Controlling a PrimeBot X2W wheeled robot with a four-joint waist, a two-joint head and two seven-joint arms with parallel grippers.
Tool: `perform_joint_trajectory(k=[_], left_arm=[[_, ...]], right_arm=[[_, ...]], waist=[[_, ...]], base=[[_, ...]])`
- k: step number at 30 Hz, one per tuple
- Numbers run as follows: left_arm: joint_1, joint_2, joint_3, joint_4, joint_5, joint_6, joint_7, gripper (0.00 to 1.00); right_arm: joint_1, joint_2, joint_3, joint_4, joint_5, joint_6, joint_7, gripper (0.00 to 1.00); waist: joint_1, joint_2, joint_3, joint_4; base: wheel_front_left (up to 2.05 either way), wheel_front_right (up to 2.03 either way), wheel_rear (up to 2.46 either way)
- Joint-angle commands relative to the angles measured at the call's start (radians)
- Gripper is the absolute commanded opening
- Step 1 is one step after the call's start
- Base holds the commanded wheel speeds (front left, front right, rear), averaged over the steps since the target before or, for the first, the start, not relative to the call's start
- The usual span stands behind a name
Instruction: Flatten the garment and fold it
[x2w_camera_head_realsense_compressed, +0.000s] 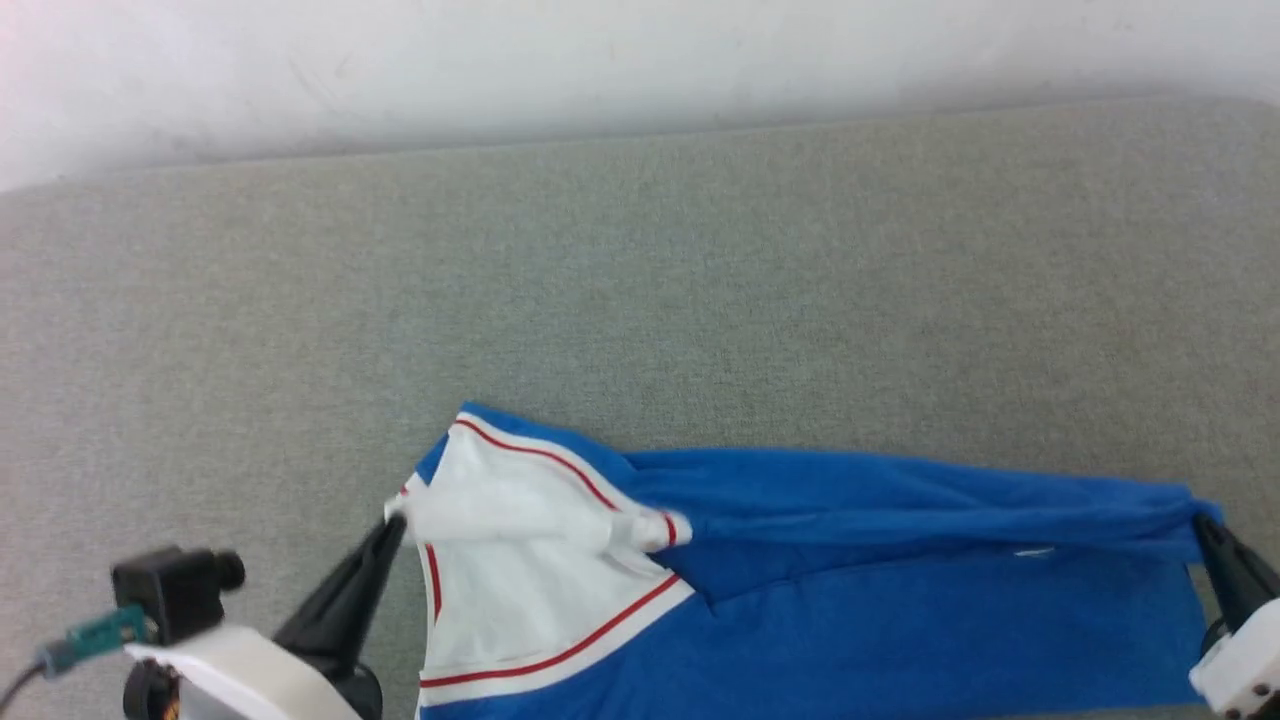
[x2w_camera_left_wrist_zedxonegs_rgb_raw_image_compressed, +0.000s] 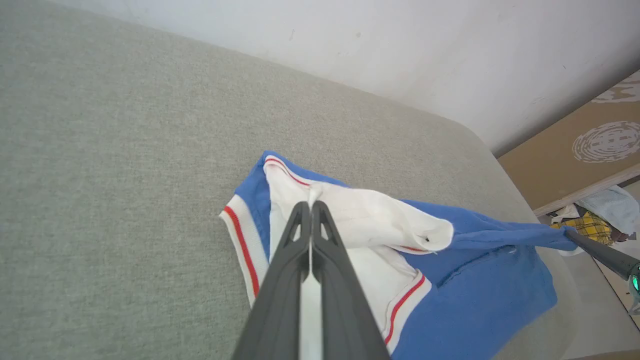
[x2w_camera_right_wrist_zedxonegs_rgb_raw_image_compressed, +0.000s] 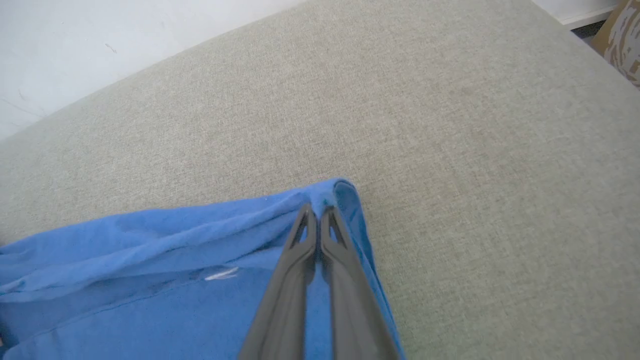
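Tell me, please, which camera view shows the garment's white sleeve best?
The left wrist view: the white sleeve lies close and large, its cuff end in sight, the left hand shut on its cloth. The head view gives the sleeve smaller and blurred. The right wrist view gives the garment's blue end.

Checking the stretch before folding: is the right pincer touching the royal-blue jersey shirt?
Touching. The right wrist view shows the right pincer shut on a corner of the royal-blue jersey shirt, cloth pinched between its tips.

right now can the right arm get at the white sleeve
Probably not yet: the right gripper is shut on a corner of the garment, and the white sleeve lies at its far end.
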Motion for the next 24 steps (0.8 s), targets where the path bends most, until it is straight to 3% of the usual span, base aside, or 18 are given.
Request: perform_joint_trajectory(k=[1,5,6,8,9,10,11,12,17,20,24], left_arm=[[0.016,-0.006,-0.004,0.009,0.008,0.009,-0.009,0.0],[0.03,-0.018,-0.052,0.072,0.021,0.001,0.003,0.0],[0.025,-0.023,-0.064,0.088,0.021,-0.004,0.009,0.0],[0.008,-0.036,-0.078,0.121,0.023,-0.008,0.009,0.0],[0.001,-0.041,-0.086,0.139,0.023,-0.011,0.012,0.0],[-0.007,-0.044,-0.092,0.157,0.027,-0.011,0.014,0.09],[-0.016,-0.048,-0.096,0.173,0.032,-0.011,0.012,0.51],[-0.024,-0.053,-0.1,0.188,0.034,-0.011,0.01,1.0],[-0.041,-0.086,-0.078,0.206,0.033,0.005,-0.045,1.0],[-0.027,-0.105,-0.022,0.153,0.032,0.027,-0.129,1.0],[-0.005,-0.114,0.083,0.061,0.154,0.124,-0.327,1.0]], right_arm=[[0.009,0.001,0.005,0.007,-0.008,-0.001,-0.009,0.0],[0.02,-0.008,0.037,0.041,-0.031,-0.001,-0.021,0.0],[0.018,-0.009,0.046,0.052,-0.032,-0.001,-0.021,0.07],[0.014,-0.013,0.06,0.075,-0.034,-0.001,-0.012,0.33],[0.012,-0.021,0.071,0.085,-0.041,-0.001,-0.01,0.92],[0.011,-0.025,0.078,0.096,-0.046,-0.001,-0.01,1.0],[0.009,-0.025,0.078,0.108,-0.048,-0.001,-0.009,1.0],[0.006,-0.023,0.075,0.118,-0.049,-0.001,-0.007,1.0],[0.004,-0.032,0.067,0.105,-0.03,-0.001,0.006,1.0],[0.018,-0.028,0.043,0.051,0.009,-0.001,0.03,1.0],[0.038,-0.018,-0.014,0.002,0.011,-0.001,0.038,1.0]], waist=[[0.0003,0.0,-0.022,0.006],[0.0003,0.0,-0.035,0.006],[0.0003,0.0,-0.037,0.006],[0.0003,0.0,-0.043,0.006],[0.0003,0.0,-0.045,0.006],[0.0003,0.0,-0.047,0.005],[0.0003,0.0,-0.049,0.005],[0.0003,0.0,-0.051,0.005],[0.0003,0.0,-0.06,0.001],[0.0003,0.0,-0.065,-0.003],[0.0003,0.0,-0.061,-0.005]], base=[[0.0,0.0,0.0],[0.0,0.0,0.0],[0.0,0.0,0.0],[0.0,0.0,0.0],[0.0,0.0,0.0],[0.0,0.0,0.0],[0.0,0.0,0.0],[0.0,0.0,0.0],[0.0,0.0,0.0],[0.0,0.0,0.0],[0.0,0.0,0.0]])
